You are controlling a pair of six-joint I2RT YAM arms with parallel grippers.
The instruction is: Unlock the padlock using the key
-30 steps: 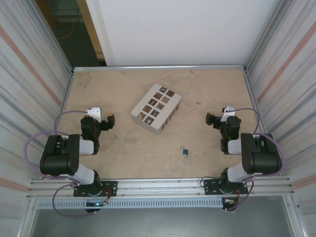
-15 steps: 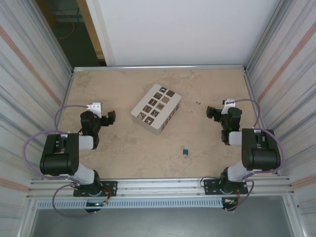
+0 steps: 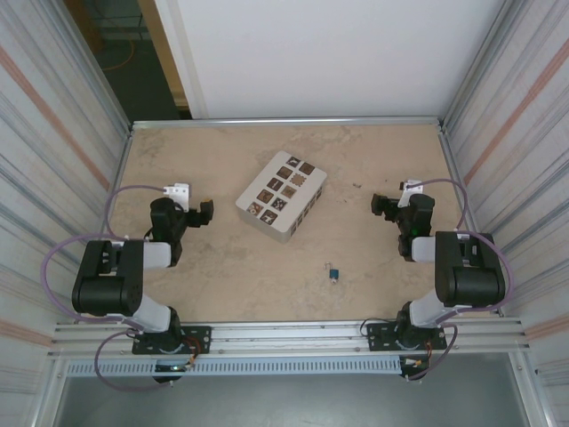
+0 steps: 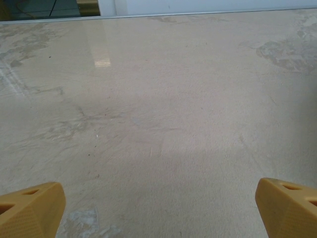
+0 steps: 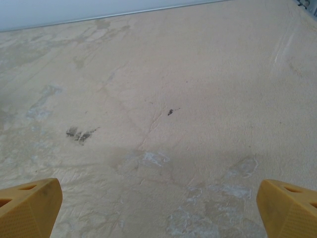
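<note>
The tiny blue padlock (image 3: 333, 273) with its thin grey shackle lies on the tabletop near the front, right of centre. A key cannot be told apart from it at this size. My left gripper (image 3: 204, 212) hovers at the left side, far from the lock, and stands open; its yellow fingertips (image 4: 30, 208) sit wide apart over bare table. My right gripper (image 3: 380, 205) is at the right side, behind and right of the padlock, also open with its yellow fingertips (image 5: 287, 208) spread and nothing between them.
A white box with brown square tiles (image 3: 281, 195) stands in the middle of the beige table (image 3: 240, 276), between the two grippers. Metal rails and corrugated walls (image 3: 53, 160) close in the table on the left, right and back.
The left gripper has swung a little toward the back and right. The right wrist shifted slightly back, then held still. The padlock and the box have not moved.
</note>
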